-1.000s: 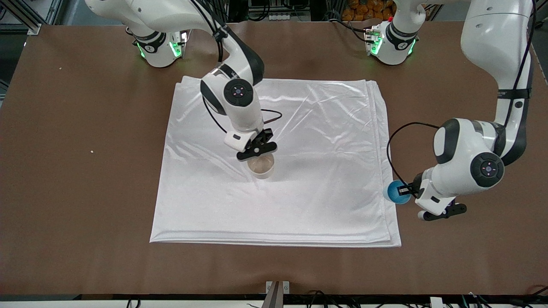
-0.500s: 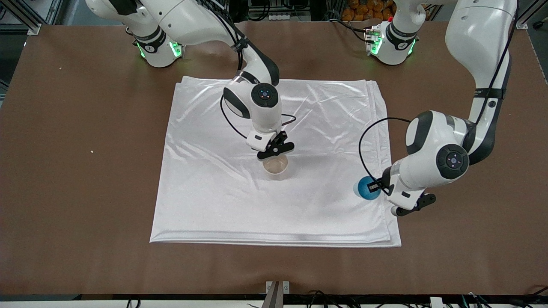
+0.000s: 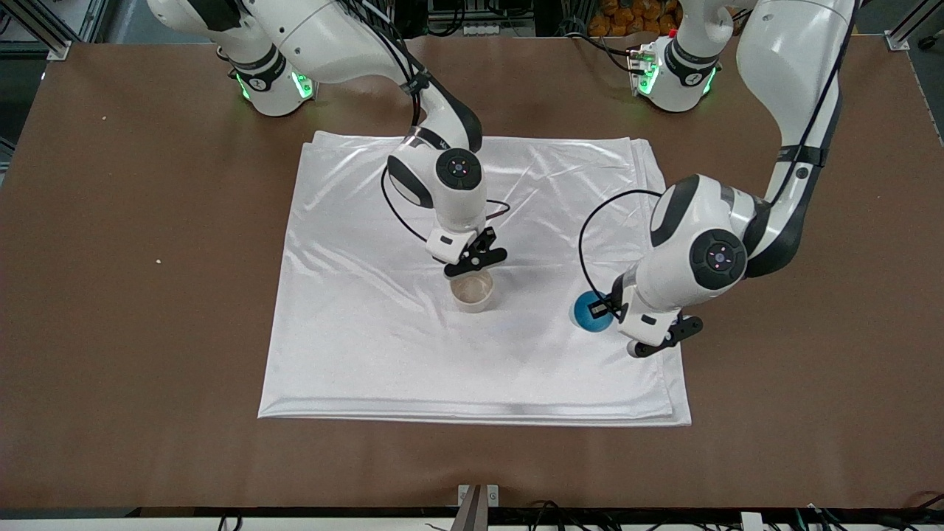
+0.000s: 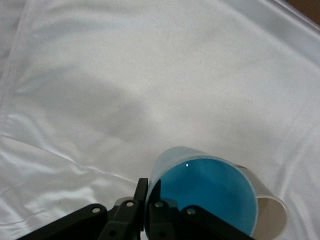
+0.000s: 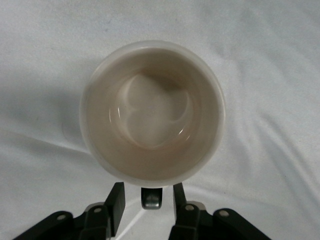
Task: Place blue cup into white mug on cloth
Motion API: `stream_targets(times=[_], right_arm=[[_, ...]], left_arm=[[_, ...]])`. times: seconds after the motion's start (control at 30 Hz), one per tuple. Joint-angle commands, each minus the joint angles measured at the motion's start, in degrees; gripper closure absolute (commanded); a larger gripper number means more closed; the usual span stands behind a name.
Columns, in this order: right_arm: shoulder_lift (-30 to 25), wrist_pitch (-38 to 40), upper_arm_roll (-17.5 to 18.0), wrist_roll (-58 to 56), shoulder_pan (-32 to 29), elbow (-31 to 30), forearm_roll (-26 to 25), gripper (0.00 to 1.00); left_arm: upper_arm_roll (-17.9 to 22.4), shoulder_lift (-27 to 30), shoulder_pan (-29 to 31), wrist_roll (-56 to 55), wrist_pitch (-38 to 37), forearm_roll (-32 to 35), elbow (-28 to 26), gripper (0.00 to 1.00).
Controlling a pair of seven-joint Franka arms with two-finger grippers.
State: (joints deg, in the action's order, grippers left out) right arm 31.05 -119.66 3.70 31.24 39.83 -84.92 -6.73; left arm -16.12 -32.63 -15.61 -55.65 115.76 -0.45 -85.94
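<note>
Blue cup [image 3: 591, 313] hangs mouth-up in the left gripper [image 3: 606, 308], whose fingers [image 4: 150, 210] pinch the rim, one inside and one outside, over the part of the cloth [image 3: 354, 346] toward the left arm's end of the table. That arm reaches out from its base, elbow raised and forearm angled downward, wrist bent over the cloth's edge. Right gripper [image 3: 472, 267] sits low at the white mug [image 3: 472, 290], its fingers [image 5: 116, 200] spread on either side of the mug's handle [image 5: 151, 198] without clamping it; the right arm bends steeply down over the cloth. The mug stands upright near the cloth's middle, well apart from the cup.
</note>
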Motion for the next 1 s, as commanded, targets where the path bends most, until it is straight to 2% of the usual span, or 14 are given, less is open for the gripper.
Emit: stream_targets(times=[0.0, 0.37, 0.57, 0.8, 0.97], right_arm=[[-7.66, 5.66, 2.45, 0.66, -4.05, -1.91, 0.05, 0.00], [-20.41, 16.47, 4.39, -0.65, -13.19, -2.26, 0.49, 0.00], [-26.38, 22.27, 5.01, -7.06, -20.39, -2.35, 3.83, 0.00], [-30.17, 27.37, 4.92, -17.96, -29.89, -2.44, 4.00, 0.00], [-30.96, 28.61, 4.65, -20.34, -34.99, -2.53, 4.00, 0.00]], left_arm=[[0.74, 0.46, -2.32, -4.29, -1.41, 0.53, 0.68, 1.00], [0.91, -0.24, -7.59, -10.44, -1.41, 1.24, 2.18, 1.00], [0.91, -2.17, -10.40, -12.20, -0.80, 1.41, 2.97, 1.00], [1.26, -3.49, -13.30, -13.26, 0.52, 1.94, 4.29, 1.00], [1.26, -3.84, -13.92, -13.26, 2.36, 1.94, 4.29, 1.00]])
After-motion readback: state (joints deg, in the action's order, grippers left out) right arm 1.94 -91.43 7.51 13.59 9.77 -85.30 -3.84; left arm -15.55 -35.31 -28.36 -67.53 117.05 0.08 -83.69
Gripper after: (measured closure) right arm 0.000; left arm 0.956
